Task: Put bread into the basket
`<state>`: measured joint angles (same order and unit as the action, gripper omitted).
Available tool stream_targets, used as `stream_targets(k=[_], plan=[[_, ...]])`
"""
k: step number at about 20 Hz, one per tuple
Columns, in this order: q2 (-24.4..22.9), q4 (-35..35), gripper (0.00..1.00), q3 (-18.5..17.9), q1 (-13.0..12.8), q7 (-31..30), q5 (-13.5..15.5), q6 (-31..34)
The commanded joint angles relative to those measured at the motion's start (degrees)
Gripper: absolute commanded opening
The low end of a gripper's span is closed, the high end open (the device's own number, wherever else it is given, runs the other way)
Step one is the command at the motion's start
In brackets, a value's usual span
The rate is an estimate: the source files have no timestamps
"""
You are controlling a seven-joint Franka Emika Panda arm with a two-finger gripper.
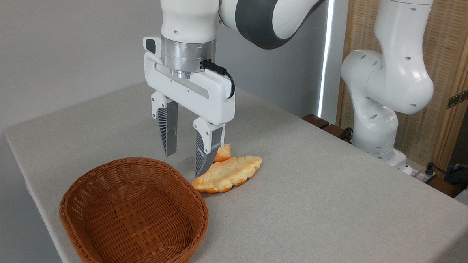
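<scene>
the pincer hangs wide open and empty above the desk, just behind the basket. the bread lies on the desk, half hidden behind the right finger, touching the loaf.

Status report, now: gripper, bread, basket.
Gripper open, holding nothing, above table. Bread on table, mostly hidden behind right finger. Basket empty. Braided loaf lies right beside the bread, crowding the grasp.
</scene>
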<state>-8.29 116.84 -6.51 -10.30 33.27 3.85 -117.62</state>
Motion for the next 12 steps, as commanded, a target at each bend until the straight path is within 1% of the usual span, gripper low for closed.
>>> stream_targets(k=[1, 12], plan=[[-0.2, -0.1, 1.00, -0.3, -0.2, -0.1, -0.7, 0.6], [-0.6, 0.8, 1.00, -0.3, -0.5, 0.0, -0.7, 0.6]])
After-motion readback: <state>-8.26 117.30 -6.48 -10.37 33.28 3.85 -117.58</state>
